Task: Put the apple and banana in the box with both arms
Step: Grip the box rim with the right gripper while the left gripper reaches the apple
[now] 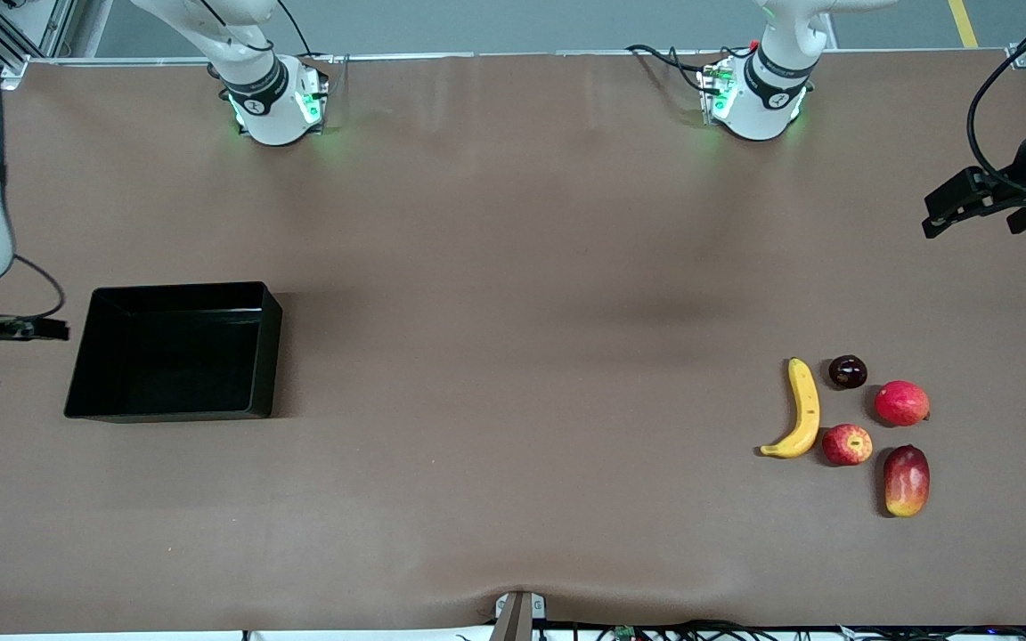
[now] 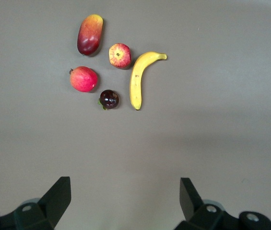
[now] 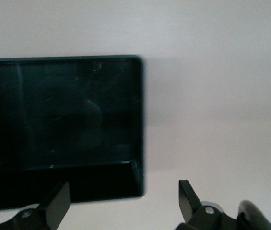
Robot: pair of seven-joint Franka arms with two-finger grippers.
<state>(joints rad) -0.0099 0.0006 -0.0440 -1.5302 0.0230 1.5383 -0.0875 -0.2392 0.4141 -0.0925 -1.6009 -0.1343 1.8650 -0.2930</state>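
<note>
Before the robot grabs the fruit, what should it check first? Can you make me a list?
1. Left tool open: ok.
2. Right tool open: ok.
3. Box has nothing in it: ok.
4. Banana free to grab, nothing on top: ok.
5. Apple lies right beside the banana, maybe touching: cannot tell.
6. Left tool over the fruit: not ok, it waits at the table's edge.

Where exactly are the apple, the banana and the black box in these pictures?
apple (image 1: 847,444): front view, on the middle of its speckled red skin.
banana (image 1: 805,408): front view, on the middle of its curved yellow body.
box (image 1: 274,347): front view, on the wall that faces the fruits.
</note>
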